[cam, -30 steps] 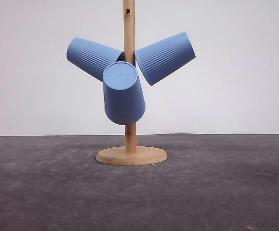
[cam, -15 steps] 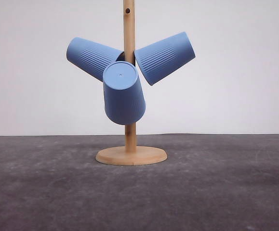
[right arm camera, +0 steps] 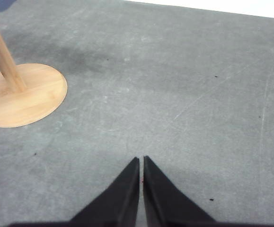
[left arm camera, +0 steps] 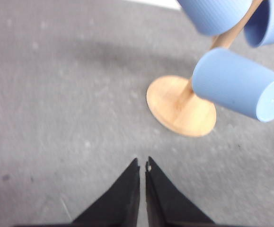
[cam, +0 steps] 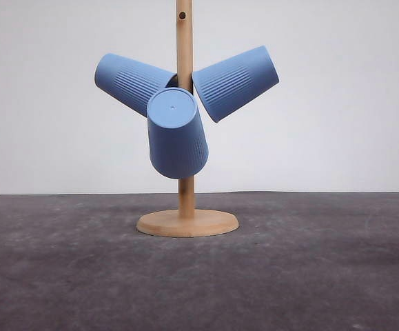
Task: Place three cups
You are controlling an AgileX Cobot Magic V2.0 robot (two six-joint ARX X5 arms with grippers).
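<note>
Nearest the wrist cameras, the left gripper (left arm camera: 142, 163) and right gripper (right arm camera: 141, 160) hang over bare grey table (cam: 309, 276), both with fingers pinched together and holding nothing; further out, the wooden stand (cam: 185, 138) carries all three cups: the front cup (cam: 177, 134) pointing its flat base forward, the left cup (cam: 130, 81) and the right cup (cam: 235, 81) tilted outward on pegs; no cup seems lifted off yet, so the next move probably calls for one gripper to spread and reach a cup; beyond stands a plain white wall (cam: 337, 103)
</note>
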